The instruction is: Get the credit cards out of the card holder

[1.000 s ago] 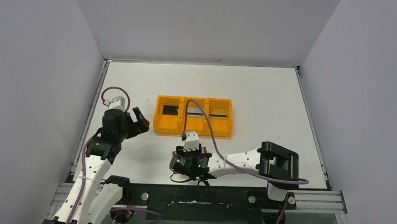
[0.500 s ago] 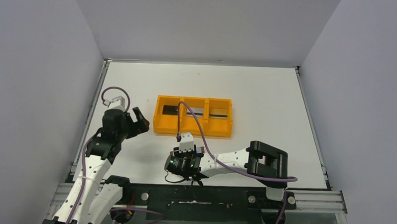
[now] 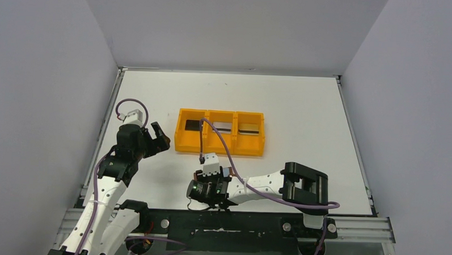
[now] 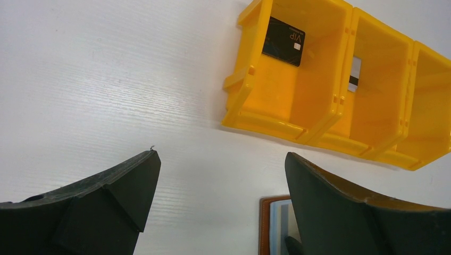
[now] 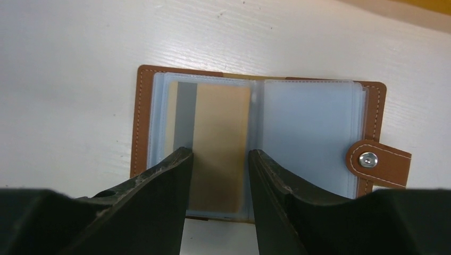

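Observation:
The card holder (image 5: 260, 143) lies open and flat on the table, brown leather with pale blue pockets and a snap tab at its right. A tan card (image 5: 223, 122) sits in its left pocket. My right gripper (image 5: 220, 153) is low over that pocket, its jaws apart with one fingertip at each long edge of the card. In the top view this gripper (image 3: 209, 186) hides the holder. My left gripper (image 4: 222, 155) hangs open and empty at the left (image 3: 158, 139); a corner of the holder (image 4: 271, 223) shows beside its right finger.
The orange three-compartment tray (image 3: 220, 145) stands just beyond the holder. A black card (image 4: 283, 41) lies in its left compartment, a silvery card (image 4: 355, 73) in the middle one and a gold-toned card (image 3: 248, 129) in the right one. The right arm's purple cable arcs over the tray.
The right gripper has shifted a little to the left over the holder and its jaws have narrowed slightly. The left arm has stayed still.

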Robot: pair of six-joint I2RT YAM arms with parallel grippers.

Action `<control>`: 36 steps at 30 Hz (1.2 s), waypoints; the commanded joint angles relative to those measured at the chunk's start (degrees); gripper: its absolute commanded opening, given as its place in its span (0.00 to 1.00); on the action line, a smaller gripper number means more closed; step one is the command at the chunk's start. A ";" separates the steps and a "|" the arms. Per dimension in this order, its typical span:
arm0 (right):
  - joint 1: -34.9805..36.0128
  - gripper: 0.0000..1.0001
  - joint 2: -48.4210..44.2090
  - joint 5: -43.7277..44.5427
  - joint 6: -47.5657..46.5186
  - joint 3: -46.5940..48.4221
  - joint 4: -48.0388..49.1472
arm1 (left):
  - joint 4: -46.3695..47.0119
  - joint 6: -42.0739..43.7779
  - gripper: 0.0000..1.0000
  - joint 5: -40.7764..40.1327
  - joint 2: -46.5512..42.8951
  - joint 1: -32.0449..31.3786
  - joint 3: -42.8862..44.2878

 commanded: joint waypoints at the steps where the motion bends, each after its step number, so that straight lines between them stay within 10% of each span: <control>1: -1.57 0.43 -2.78 -1.59 -0.47 -3.73 7.78 | 3.22 0.65 0.89 0.01 -0.02 -0.26 0.63; 22: -0.87 0.10 0.60 5.00 3.60 3.20 -4.27 | 3.30 0.65 0.89 0.24 0.06 -0.29 0.63; 36: -5.33 0.00 -12.46 -6.29 -1.72 -13.53 23.08 | 3.77 0.80 0.89 1.80 0.50 -0.45 0.63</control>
